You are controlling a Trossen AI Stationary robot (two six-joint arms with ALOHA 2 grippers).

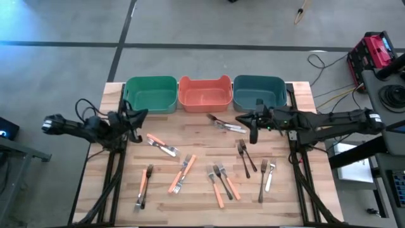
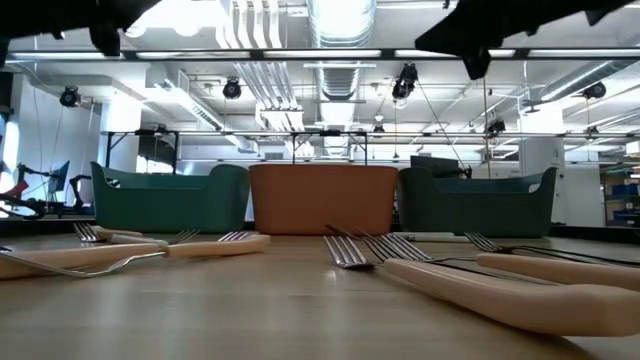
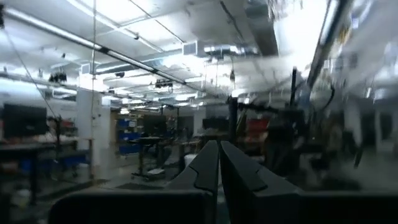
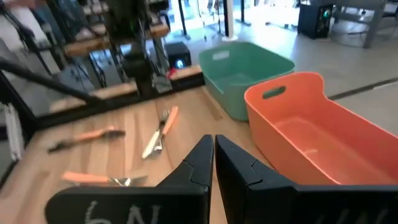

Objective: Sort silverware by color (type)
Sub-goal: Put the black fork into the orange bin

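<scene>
Orange, dark and pale handles mark the silverware (image 1: 218, 180), thin metal-tined forks scattered flat across the near half of the wooden table (image 1: 202, 209). Three smooth plastic bins line the far edge: green bin (image 1: 150, 94), orange bin (image 1: 204, 94), teal bin (image 1: 259, 92). Left gripper (image 1: 140, 116) and right gripper (image 1: 243, 120) hang above the table with fingers pressed together, empty.
</scene>
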